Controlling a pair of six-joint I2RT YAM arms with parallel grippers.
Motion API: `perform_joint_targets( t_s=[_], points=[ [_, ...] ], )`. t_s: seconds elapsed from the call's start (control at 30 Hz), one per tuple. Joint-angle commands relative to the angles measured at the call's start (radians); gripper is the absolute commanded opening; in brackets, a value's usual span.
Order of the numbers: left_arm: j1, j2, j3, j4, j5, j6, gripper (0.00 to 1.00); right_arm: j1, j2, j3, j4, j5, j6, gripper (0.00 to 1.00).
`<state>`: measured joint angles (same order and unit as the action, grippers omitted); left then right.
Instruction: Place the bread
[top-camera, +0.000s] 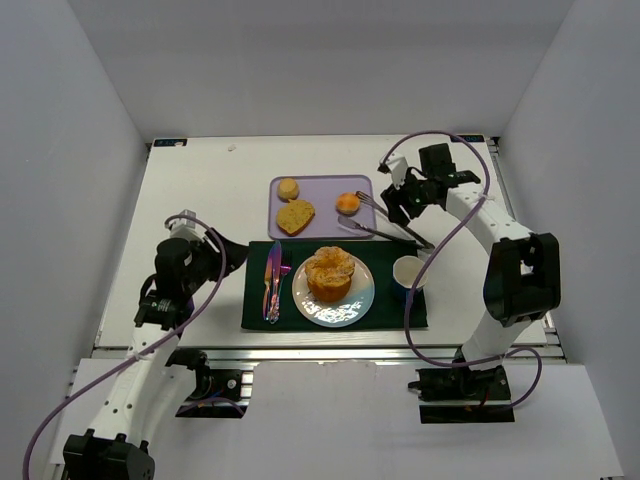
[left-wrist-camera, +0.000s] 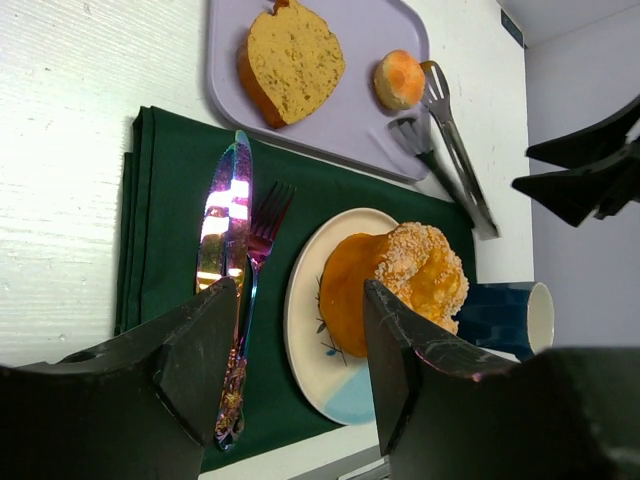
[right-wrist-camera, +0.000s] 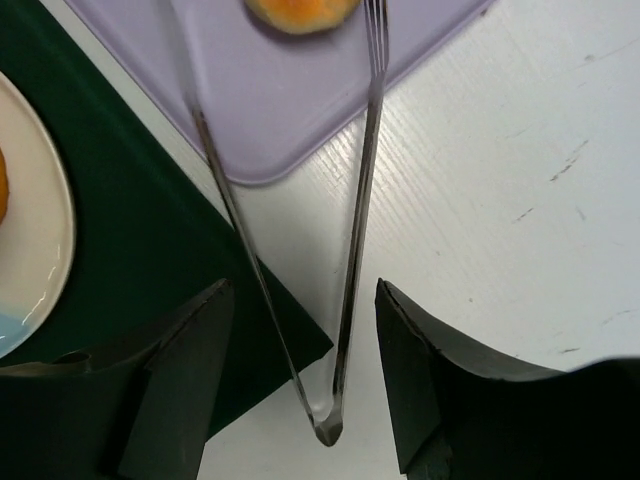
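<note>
The bread (top-camera: 330, 272) sits on the plate (top-camera: 358, 300) just ahead of the left fingers (left-wrist-camera: 195, 365), which stand apart and empty, and well to the side of the right fingers (right-wrist-camera: 175, 385), spread wide with the tongs (right-wrist-camera: 355, 250) lying ungripped between them. It looks light, soft and crumbly on top, likely to squash under a hard pinch, so the smooth lower flanks across its widest part seem the place to take it, gently.

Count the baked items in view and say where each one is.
4. The bread sits on the plate; on the purple tray lie a flat slice, a pale bun beyond it, and an orange bun at the right. None appears hidden.
</note>
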<state>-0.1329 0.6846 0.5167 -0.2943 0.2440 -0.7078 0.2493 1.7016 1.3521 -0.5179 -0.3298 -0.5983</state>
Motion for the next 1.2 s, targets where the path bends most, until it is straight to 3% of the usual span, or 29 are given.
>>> perform_joint_targets(
  t_s=[0.0, 0.27, 0.4, 0.5, 0.93, 1.17],
  points=[
    [-0.004, -0.022, -0.001, -0.031, -0.023, -0.016, 0.63, 0.001, 0.02, 0.047, 0.025, 0.008, 0.008, 0.64],
    [-0.004, -0.031, 0.008, -0.045, -0.028, -0.013, 0.63, -0.011, 0.027, 0.05, 0.03, 0.022, 0.022, 0.65],
    [-0.004, -0.037, 0.003, -0.046, -0.023, -0.016, 0.63, -0.021, 0.039, 0.038, -0.011, -0.014, -0.004, 0.74],
    [-0.004, -0.039, 0.003, -0.048, -0.023, -0.016, 0.63, -0.022, 0.056, 0.033, -0.005, -0.009, 0.009, 0.75],
    [-0.004, -0.051, -0.001, -0.057, -0.025, -0.027, 0.63, -0.047, 0.141, 0.108, -0.019, -0.022, 0.035, 0.73],
    [-0.004, -0.036, 0.011, -0.066, -0.025, -0.018, 0.63, -0.047, 0.22, 0.122, -0.002, -0.028, 0.045, 0.65]
  ],
)
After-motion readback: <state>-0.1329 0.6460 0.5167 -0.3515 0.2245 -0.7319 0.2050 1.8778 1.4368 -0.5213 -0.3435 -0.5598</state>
